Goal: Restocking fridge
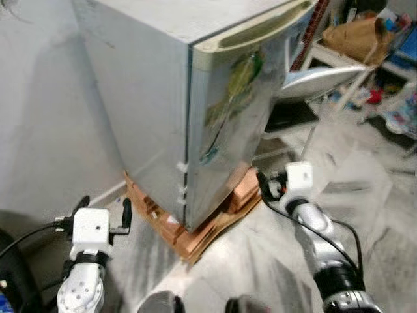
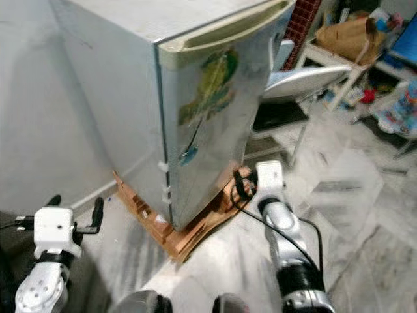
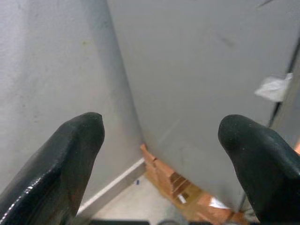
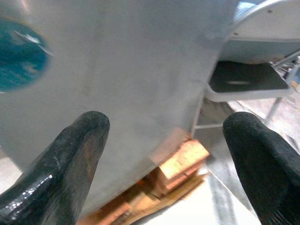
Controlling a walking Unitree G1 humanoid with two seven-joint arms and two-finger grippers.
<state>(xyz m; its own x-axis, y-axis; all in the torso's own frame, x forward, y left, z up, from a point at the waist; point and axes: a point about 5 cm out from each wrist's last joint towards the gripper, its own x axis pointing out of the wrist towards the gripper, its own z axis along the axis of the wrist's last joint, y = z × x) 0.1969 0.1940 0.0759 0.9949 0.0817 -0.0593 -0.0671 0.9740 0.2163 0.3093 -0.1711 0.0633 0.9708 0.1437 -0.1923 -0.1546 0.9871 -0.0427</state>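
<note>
A small grey fridge (image 1: 195,98) stands shut on a stack of orange bricks and cardboard (image 1: 195,228), with a green sticker (image 1: 238,81) on its door. My left gripper (image 1: 104,210) is open, low at the fridge's left side (image 3: 197,65), holding nothing. My right gripper (image 1: 266,186) is open near the door's lower right corner (image 4: 140,93), and it is empty too. The wrist views show both pairs of black fingers (image 3: 77,150) (image 4: 77,150) spread wide in front of the grey metal.
A grey wall (image 1: 45,111) runs along the left. A folding chair (image 1: 319,78) stands right of the fridge, with a brown paper bag (image 1: 358,36) on a low stand and clutter (image 1: 397,111) behind. Marble floor (image 1: 365,189) lies open on the right.
</note>
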